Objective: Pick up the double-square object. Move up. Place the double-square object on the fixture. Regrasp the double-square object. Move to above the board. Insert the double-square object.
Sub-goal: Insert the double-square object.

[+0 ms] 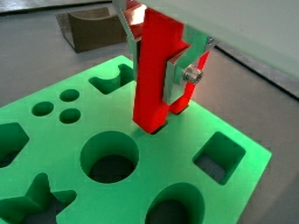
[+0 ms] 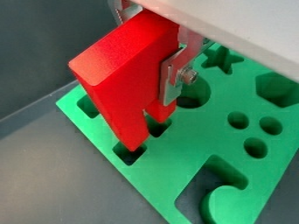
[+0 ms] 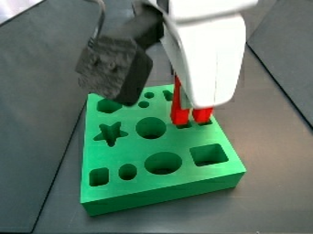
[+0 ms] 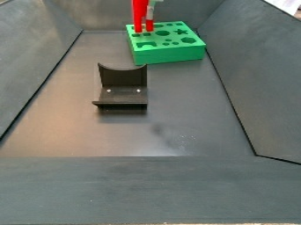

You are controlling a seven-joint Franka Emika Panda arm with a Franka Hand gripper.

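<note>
End effector (image 1: 158,57): we see it directly above the board, near one edge, its silver fingers (image 1: 187,70) closed on the upper part of the double-square object, gripping it from opposite faces.
Double-square object (image 2: 126,79): we see this red piece held upright, its two lower prongs reaching down towards the board. In a wrist view its lower end (image 1: 152,118) hovers just above the green top at a cut-out; in another, one prong (image 2: 132,136) hovers over a dark opening by the board's edge.
Board (image 3: 159,183): green slab lying flat on the desk, with star, round and square holes open across its top; in a side view it sits at the far end (image 4: 177,51).
Fixture (image 4: 120,88): dark bracket standing on the desk, well apart from the board, nothing on it.
Desk (image 4: 177,132): dark grey floor with sloping walls.
</note>
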